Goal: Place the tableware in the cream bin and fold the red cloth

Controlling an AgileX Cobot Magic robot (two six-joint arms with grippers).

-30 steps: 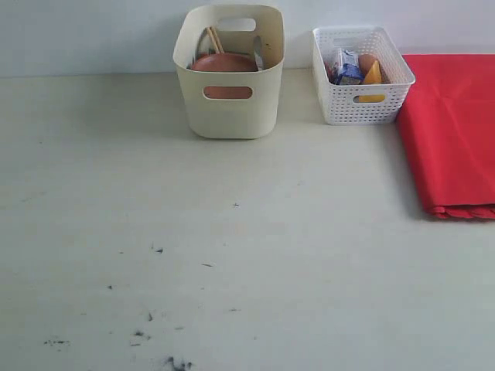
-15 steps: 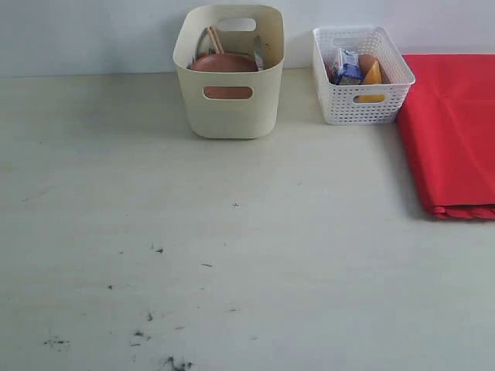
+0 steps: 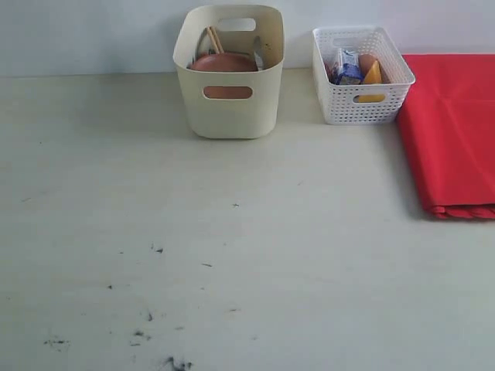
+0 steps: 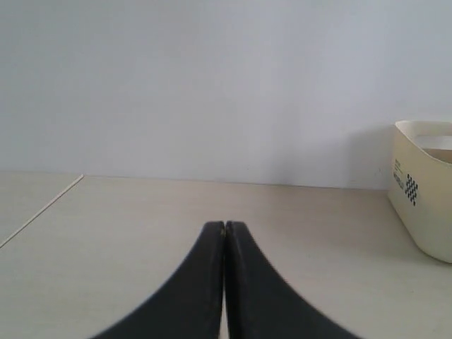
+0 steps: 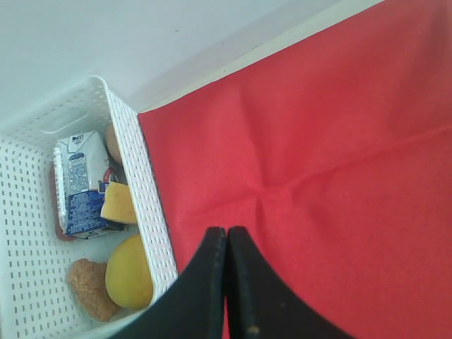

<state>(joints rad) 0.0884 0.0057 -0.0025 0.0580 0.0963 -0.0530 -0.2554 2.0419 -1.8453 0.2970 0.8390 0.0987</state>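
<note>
The cream bin [image 3: 229,104] stands at the back of the table and holds tableware: a round brown plate [image 3: 224,63], wooden chopsticks [image 3: 213,39] and a silver knife [image 3: 258,56]. One wall of the cream bin [image 4: 424,191] shows in the left wrist view. The red cloth [image 3: 452,131] lies folded flat at the right, scalloped edge toward the front. Neither arm appears in the exterior view. My left gripper [image 4: 224,226] is shut and empty above bare table. My right gripper [image 5: 227,232] is shut and empty, hanging over the red cloth [image 5: 318,162] beside the basket.
A white lattice basket [image 3: 362,76] stands between the bin and the cloth, holding a milk carton [image 5: 79,183], cheese [image 5: 119,203], a lemon [image 5: 128,272] and a brown food piece [image 5: 90,288]. The table [image 3: 232,255] has dark specks near its front.
</note>
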